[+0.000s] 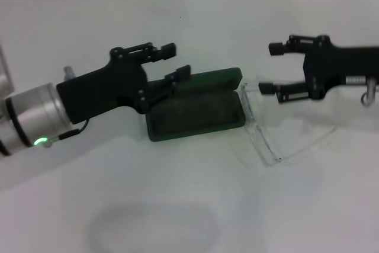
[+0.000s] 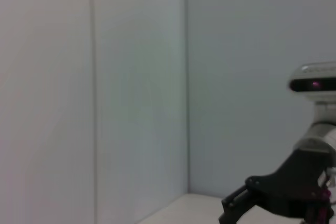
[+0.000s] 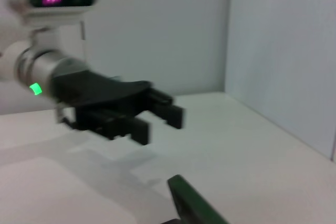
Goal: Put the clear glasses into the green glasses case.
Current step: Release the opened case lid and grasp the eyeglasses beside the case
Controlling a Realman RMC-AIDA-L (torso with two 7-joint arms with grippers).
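The green glasses case (image 1: 198, 108) is seen lying open on the white table (image 1: 177, 205) near the centre of the head view, its dark lining exposed and nothing inside it, so the opening can be judged as done while the placing is still left. The clear glasses (image 1: 269, 128) are found on the table just beside the case, at about 4 o'clock from it, one end close to the case's edge; they are not held by anything. The right gripper (image 1: 277, 68) is held above the table with its fingers spread wide and empty, the glasses lying below it at roughly 6 o'clock. The left gripper (image 1: 177, 60) is poised over the case's 10 o'clock corner, also spread and empty, its lower finger near the raised lid; contact cannot be told. The grasp, the carry and the setting down all appear to remain.
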